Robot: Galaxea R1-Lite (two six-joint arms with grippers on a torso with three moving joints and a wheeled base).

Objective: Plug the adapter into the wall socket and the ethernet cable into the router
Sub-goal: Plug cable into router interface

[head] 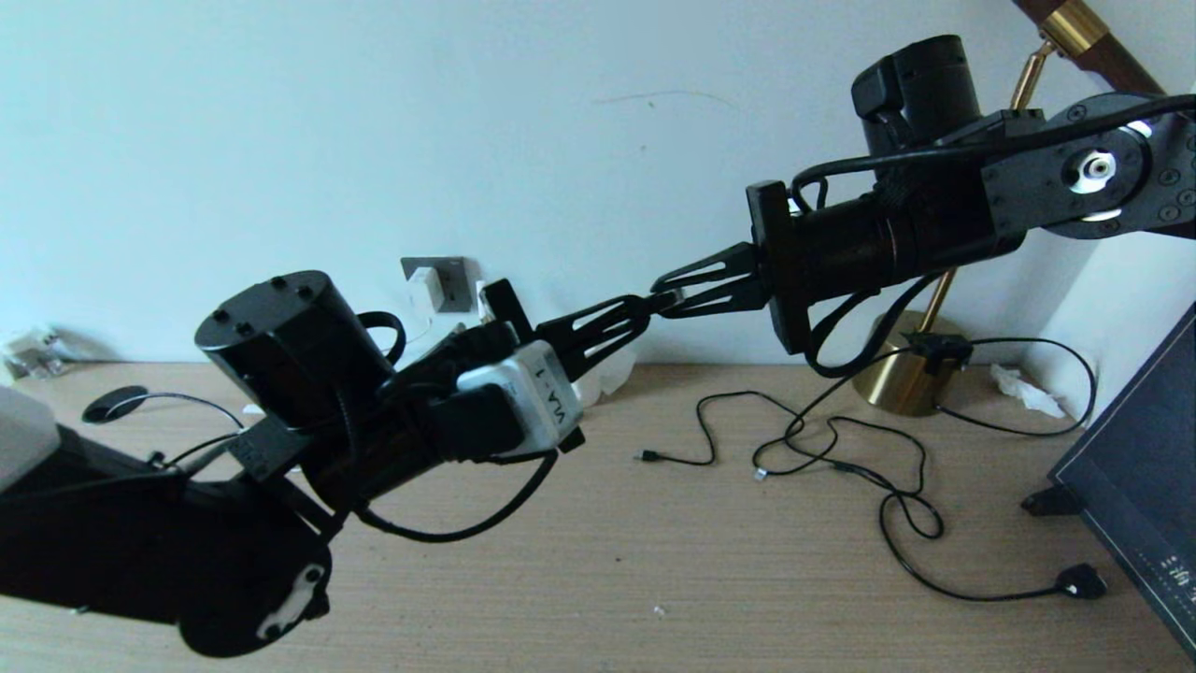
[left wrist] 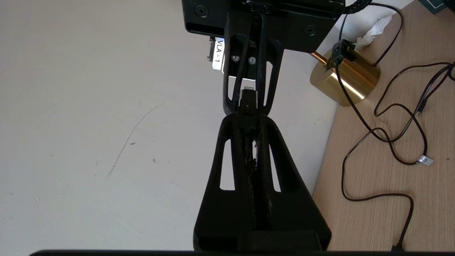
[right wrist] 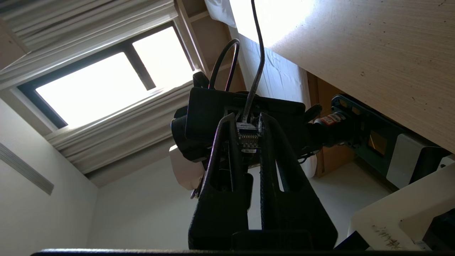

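My two grippers meet tip to tip in the air in front of the wall. The left gripper (head: 645,313) (left wrist: 247,119) is shut on the ethernet cable just behind its plug (left wrist: 247,101) (right wrist: 247,138). The right gripper (head: 665,297) (right wrist: 247,118) comes from the other side, and its fingers (right wrist: 231,142) close on both sides of that plug. The cable (right wrist: 256,53) runs on past the left wrist. The dark grey wall socket (head: 453,280) is on the wall behind the left arm, with the white adapter (head: 425,290) sitting on it. The router is out of view.
A brass lamp base (head: 902,374) (left wrist: 346,80) stands at the back right of the wooden desk (head: 654,561). Thin black cords (head: 822,449) and a lamp cord with a bulky plug (head: 1079,581) lie right of centre. A dark screen (head: 1140,467) leans at the right edge.
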